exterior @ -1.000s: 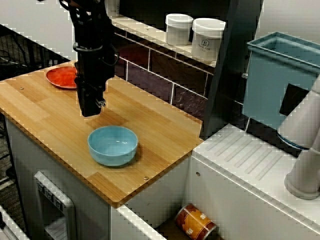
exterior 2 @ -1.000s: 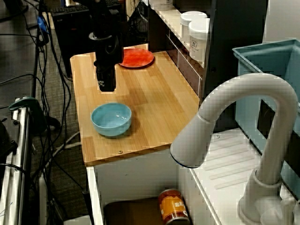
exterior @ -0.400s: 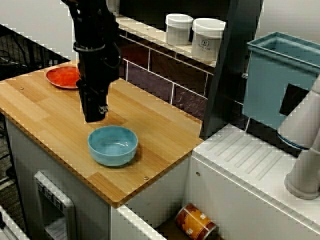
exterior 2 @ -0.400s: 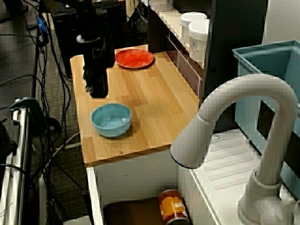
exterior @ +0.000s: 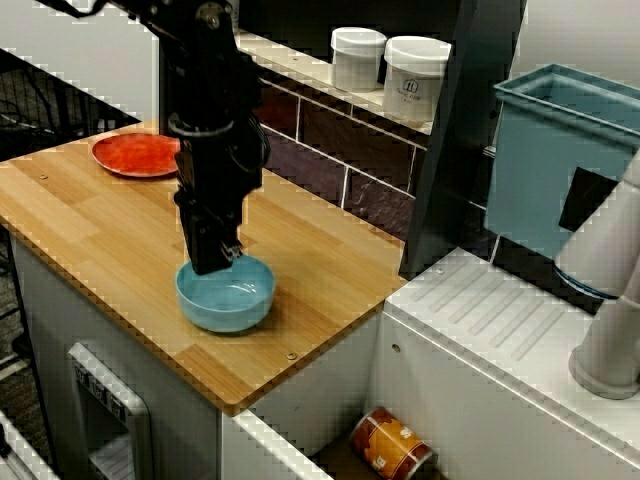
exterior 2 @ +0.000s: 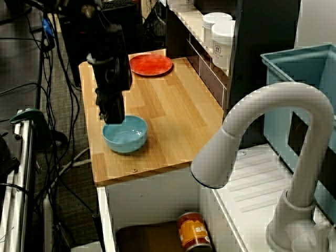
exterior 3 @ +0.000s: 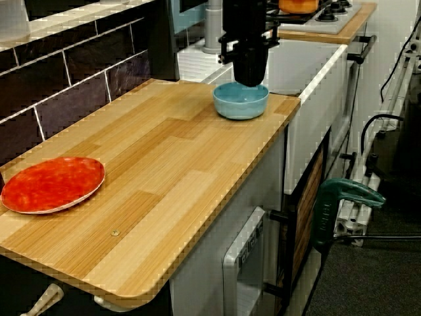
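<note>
Glossy blue bowl point(exterior: 227, 291), matt black gripper point(exterior: 210, 262), pale smooth wooden counter point(exterior: 90, 225).

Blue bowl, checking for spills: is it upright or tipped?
Upright: the blue bowl rests rim-up, flat on the wooden counter, interior showing.

On counter point(exterior: 100, 220): bowl point(exterior: 226, 292) nr sink end, plate point(exterior: 135, 154) at opp. end, well apart. Over bowl's rim, plate side: gripper point(exterior: 208, 262); contact unclear. Behind, on shelf point(exterior: 300, 68) above counter: 2 jars point(exterior: 357, 58) side by side. Down in gap beside counter: can point(exterior: 390, 443).
</note>
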`<control>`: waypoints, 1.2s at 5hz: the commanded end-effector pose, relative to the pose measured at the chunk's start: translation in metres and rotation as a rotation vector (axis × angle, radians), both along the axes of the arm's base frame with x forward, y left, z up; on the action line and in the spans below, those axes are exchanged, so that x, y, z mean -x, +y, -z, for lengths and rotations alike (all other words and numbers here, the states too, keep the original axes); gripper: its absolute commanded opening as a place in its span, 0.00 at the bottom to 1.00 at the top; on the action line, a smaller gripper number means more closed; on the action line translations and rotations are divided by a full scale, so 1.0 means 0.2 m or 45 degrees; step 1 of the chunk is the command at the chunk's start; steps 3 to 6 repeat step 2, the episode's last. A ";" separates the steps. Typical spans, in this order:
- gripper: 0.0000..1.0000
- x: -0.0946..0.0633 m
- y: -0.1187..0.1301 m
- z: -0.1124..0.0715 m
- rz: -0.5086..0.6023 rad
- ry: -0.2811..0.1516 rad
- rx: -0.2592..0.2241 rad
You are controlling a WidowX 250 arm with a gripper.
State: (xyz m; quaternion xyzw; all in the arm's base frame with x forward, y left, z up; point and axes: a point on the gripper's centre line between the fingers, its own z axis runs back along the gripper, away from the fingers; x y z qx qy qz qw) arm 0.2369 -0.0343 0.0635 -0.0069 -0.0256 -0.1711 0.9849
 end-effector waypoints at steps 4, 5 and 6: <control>1.00 -0.02 0.04 0.04 -0.079 0.026 -0.001; 1.00 -0.02 0.04 0.04 -0.079 0.026 -0.001; 1.00 -0.02 0.04 0.04 -0.079 0.026 -0.001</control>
